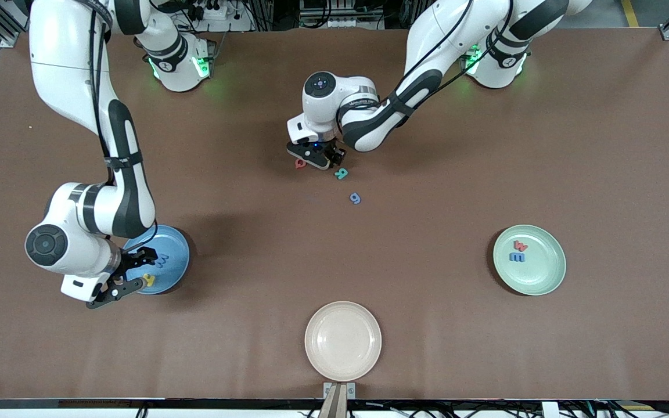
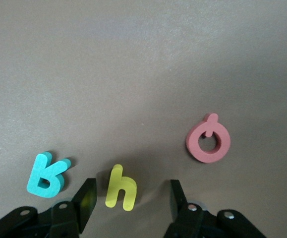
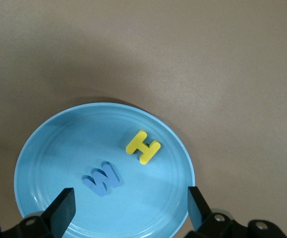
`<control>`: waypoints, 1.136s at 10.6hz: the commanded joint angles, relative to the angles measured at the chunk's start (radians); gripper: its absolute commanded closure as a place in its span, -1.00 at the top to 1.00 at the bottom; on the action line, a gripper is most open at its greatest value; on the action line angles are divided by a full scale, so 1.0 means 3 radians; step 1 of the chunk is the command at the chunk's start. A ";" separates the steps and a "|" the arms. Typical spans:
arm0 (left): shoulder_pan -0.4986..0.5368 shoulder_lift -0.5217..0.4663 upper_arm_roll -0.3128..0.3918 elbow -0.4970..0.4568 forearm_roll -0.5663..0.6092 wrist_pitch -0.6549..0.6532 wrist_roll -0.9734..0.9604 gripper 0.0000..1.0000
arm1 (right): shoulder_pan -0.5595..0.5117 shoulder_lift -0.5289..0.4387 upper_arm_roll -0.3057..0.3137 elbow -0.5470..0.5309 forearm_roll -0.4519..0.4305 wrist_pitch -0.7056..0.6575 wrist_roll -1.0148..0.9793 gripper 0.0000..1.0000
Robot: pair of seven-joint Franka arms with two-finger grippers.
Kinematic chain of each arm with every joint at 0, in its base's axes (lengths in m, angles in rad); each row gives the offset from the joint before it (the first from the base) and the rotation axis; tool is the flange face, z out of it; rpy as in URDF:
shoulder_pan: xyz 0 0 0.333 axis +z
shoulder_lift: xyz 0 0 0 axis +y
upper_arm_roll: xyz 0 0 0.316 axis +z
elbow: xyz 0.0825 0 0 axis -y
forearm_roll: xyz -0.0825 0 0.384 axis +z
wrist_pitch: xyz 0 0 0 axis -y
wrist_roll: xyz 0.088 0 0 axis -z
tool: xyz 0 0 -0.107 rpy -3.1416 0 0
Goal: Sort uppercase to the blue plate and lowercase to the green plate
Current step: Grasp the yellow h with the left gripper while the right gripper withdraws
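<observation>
The blue plate [image 1: 167,244] lies at the right arm's end and holds the blue M [image 1: 162,261] and yellow H [image 1: 148,280]. My right gripper [image 1: 140,270] hangs open and empty over this plate [image 3: 44,134], above the M [image 3: 102,178] and H [image 3: 143,147]. My left gripper [image 1: 318,158] is open, low over the table's middle. The yellow lowercase letter [image 2: 121,187] lies flat between its fingers [image 2: 86,198], untouched. The teal R [image 2: 46,174] and red Q [image 2: 208,140] lie beside it. The blue g [image 1: 355,198] lies nearer the camera. The green plate [image 1: 543,278] holds the red w [image 1: 521,246] and blue m [image 1: 518,256].
A cream plate [image 1: 343,341] sits at the table's edge nearest the camera, near the middle of that edge. In the front view the red Q [image 1: 300,164] and teal R [image 1: 341,173] lie on either side of the left gripper, which hides the yellow letter.
</observation>
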 commanded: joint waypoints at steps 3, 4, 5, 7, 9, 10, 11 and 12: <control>-0.0027 0.0028 0.0057 -0.0001 0.0107 0.0017 -0.0139 -0.22 | -0.0011 -0.0008 0.0051 -0.0008 0.0068 -0.0008 0.0091 1.00; -0.0027 0.0028 0.0052 -0.0031 0.0107 0.0012 -0.0245 -0.77 | 0.0004 -0.0008 0.0052 -0.0008 0.0068 -0.0018 0.0158 1.00; -0.0017 0.0018 0.0057 -0.0042 0.0107 0.0007 -0.0307 -1.00 | 0.0025 -0.0008 0.0052 -0.0013 0.0068 -0.0023 0.0204 1.00; 0.0028 -0.0023 0.0052 -0.0037 0.0102 -0.0024 -0.0343 -1.00 | 0.0117 -0.0019 0.0052 -0.0008 0.0068 -0.0079 0.0479 1.00; 0.0171 -0.0201 0.0032 -0.0011 0.0036 -0.0140 -0.0349 -1.00 | 0.0249 -0.0039 0.0052 -0.0008 0.0068 -0.0217 0.0740 1.00; 0.0233 -0.0385 0.0027 -0.0006 -0.0101 -0.0212 -0.0339 -1.00 | 0.0326 -0.0054 0.0046 0.0002 0.0068 -0.0278 0.0873 1.00; 0.0329 -0.0543 0.0032 -0.0011 -0.0224 -0.0218 -0.0323 -1.00 | 0.0382 -0.0060 0.0051 0.0017 0.0068 -0.0370 0.0915 1.00; 0.0492 -0.0687 0.0027 -0.0011 -0.0240 -0.0223 -0.0293 -1.00 | 0.0444 -0.0085 0.0052 0.0017 0.0068 -0.0467 0.0941 1.00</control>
